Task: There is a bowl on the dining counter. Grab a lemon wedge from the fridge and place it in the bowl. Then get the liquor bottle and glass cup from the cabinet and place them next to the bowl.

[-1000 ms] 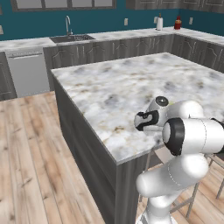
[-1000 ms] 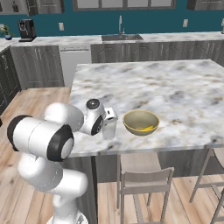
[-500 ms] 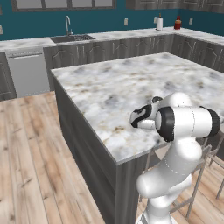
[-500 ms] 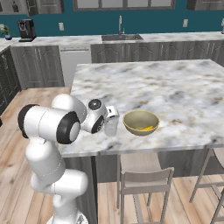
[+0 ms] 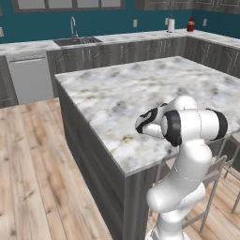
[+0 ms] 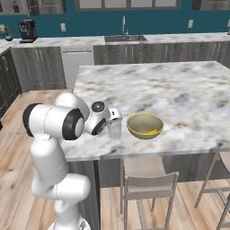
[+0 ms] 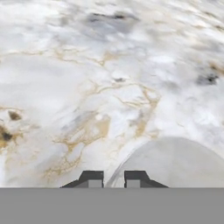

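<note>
In the right base view we see our claw (image 6: 114, 117) clamped on the rim of a clear glass cup (image 6: 114, 129), which stands upright on the marble tabletop (image 6: 179, 90) just beside the tan bowl (image 6: 144, 126), at the bowl's 9 o'clock. A yellow lemon wedge (image 6: 154, 131) lies inside the bowl near its 4 o'clock wall. In the hand view our two dark fingertips (image 7: 92, 178) sit close together over the cup's pale rim (image 7: 175, 159), with veined marble spreading toward 12 o'clock.
</note>
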